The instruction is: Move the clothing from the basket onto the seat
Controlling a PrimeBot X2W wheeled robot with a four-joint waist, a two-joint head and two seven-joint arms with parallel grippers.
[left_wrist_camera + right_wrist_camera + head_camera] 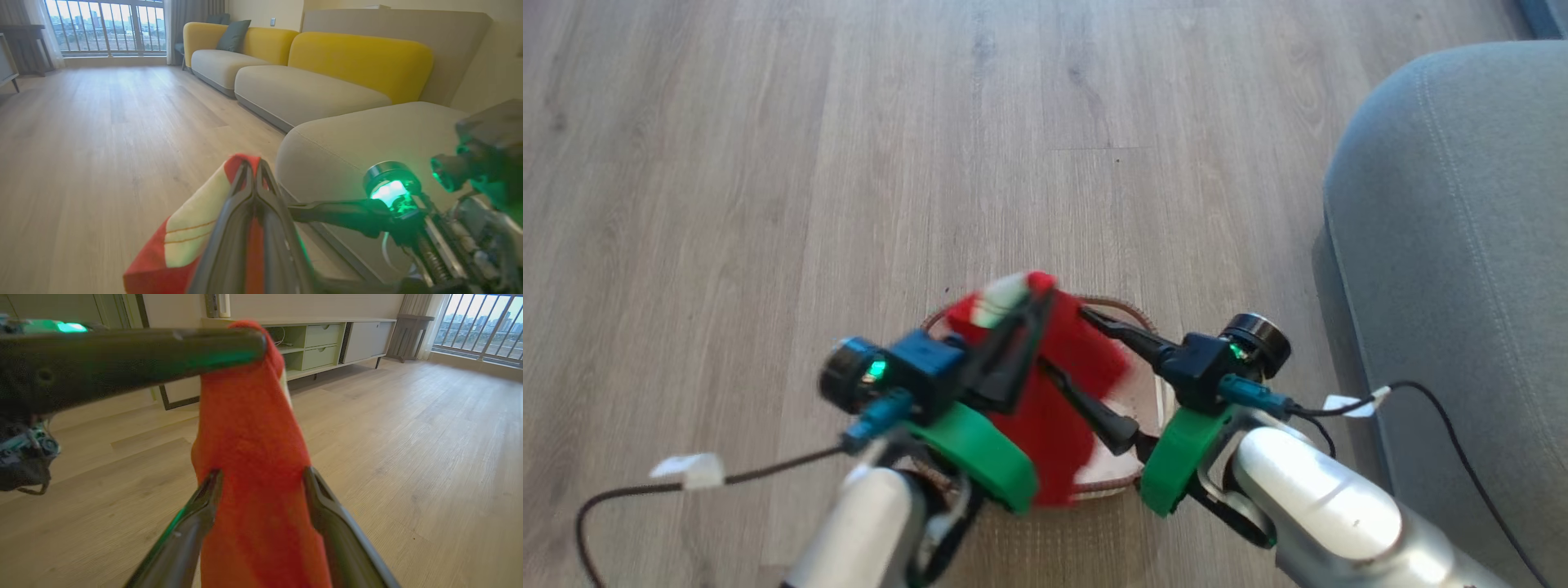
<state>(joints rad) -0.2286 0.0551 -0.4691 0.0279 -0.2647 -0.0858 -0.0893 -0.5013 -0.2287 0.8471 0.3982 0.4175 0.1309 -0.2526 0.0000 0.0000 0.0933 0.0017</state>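
The left tool (1031,310) was clenched on the clothing (1049,425), holding the red-and-white fabric up above the basket (1112,488). The right tool (1066,339), also above the basket, stood released, its fingers on either side of the hanging cloth. The seat (1462,245) lay near the basket, on its right.

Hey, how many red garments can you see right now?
1. The red garment with a white panel hangs from the shut left gripper above the basket, passing between the fingers of the open right gripper. Another may lie hidden in the basket beneath it.
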